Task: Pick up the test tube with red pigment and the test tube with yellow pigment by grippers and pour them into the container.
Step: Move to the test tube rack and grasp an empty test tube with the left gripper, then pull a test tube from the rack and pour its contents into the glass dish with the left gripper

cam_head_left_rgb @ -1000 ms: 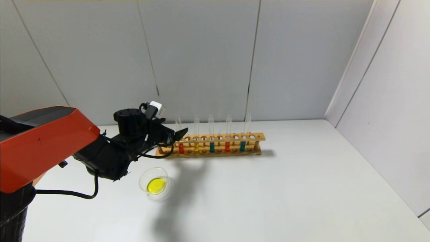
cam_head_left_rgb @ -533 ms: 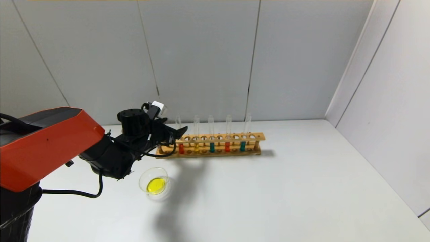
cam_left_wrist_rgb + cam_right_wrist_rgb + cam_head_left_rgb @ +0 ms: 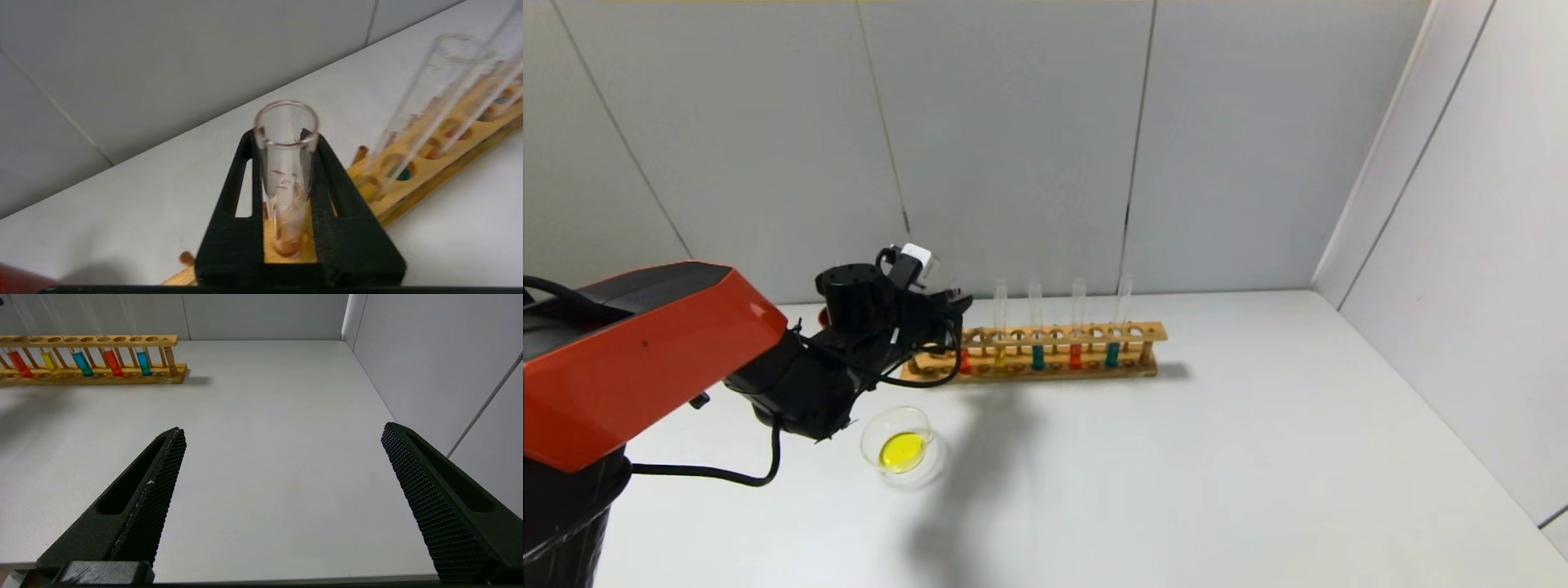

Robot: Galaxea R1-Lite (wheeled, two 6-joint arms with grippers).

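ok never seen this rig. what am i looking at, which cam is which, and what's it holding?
It is a robot with two arms, each ending in a two-fingered gripper. The head view looks down on a white table from the robot's head; the other two come from cameras on each wrist. On the table stands a wooden rack of glass tubes holding red, yellow and teal liquid, with a glass dish of yellow liquid in front of it. The left gripper is shut on the red tube at the rack's left end; the tube's bottom is still in the rack. The right gripper is open over bare table, holding nothing.
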